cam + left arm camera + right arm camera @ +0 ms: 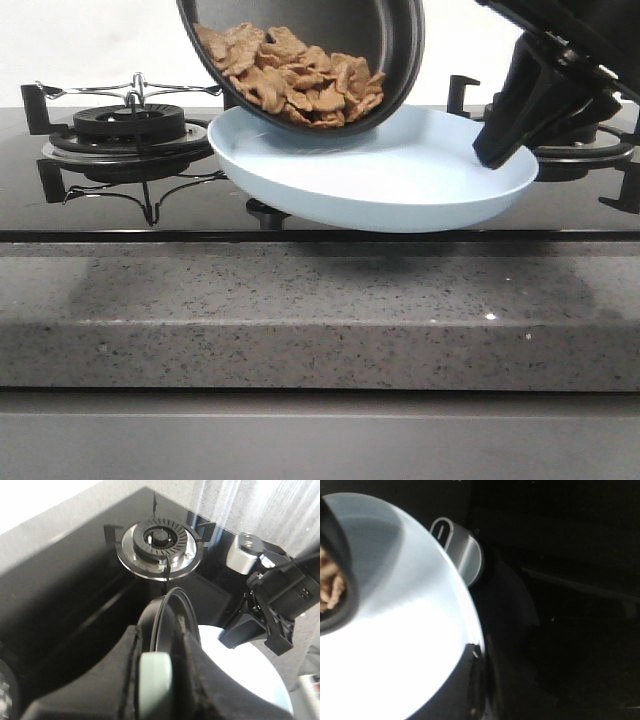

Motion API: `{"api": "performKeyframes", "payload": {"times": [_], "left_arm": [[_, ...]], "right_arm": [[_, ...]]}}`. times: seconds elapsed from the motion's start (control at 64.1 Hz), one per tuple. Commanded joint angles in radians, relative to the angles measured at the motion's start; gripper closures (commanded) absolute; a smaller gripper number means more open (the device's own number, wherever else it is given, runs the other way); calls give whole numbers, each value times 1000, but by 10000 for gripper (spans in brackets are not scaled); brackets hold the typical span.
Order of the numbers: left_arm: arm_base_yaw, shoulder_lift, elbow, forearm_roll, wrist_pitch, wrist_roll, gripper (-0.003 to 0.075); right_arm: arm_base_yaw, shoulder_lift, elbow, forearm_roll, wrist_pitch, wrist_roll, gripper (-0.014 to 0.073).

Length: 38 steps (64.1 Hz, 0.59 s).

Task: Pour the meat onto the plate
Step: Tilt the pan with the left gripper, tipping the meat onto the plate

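The black frying pan (398, 45) is tilted steeply, its lower rim over the far left part of the plate. The meat (290, 72) is heaped against that lower rim, still inside the pan. The pale-blue plate (400, 185) is held above the stove top with nothing on it. My right gripper (500, 150) is shut on the plate's right rim; the right wrist view shows its finger over the plate (410, 645) edge, with pan and meat (330, 590) beyond. My left gripper (156, 680) is shut on the pan's pale handle (156, 677), with the pan (167, 612) ahead.
The black glass stove has a burner with a pot stand at left (130, 125) and another at right (580, 155). A silver stove knob (462, 550) lies under the plate's edge. The grey speckled counter edge (320, 310) runs along the front.
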Motion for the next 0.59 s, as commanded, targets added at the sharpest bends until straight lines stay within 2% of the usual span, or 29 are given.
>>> {"api": "performKeyframes", "payload": {"times": [0.0, 0.343, 0.577], "left_arm": [[-56, -65, -32, 41, -113, -1, 741], [-241, -76, -32, 292, -171, -7, 741], [-351, -76, -32, 537, -184, -97, 741]], "right_arm": [[4, -31, -29, 39, -17, -9, 612], [4, -31, -29, 39, -17, -9, 612], [4, -31, -29, 39, -17, -9, 612]]}}
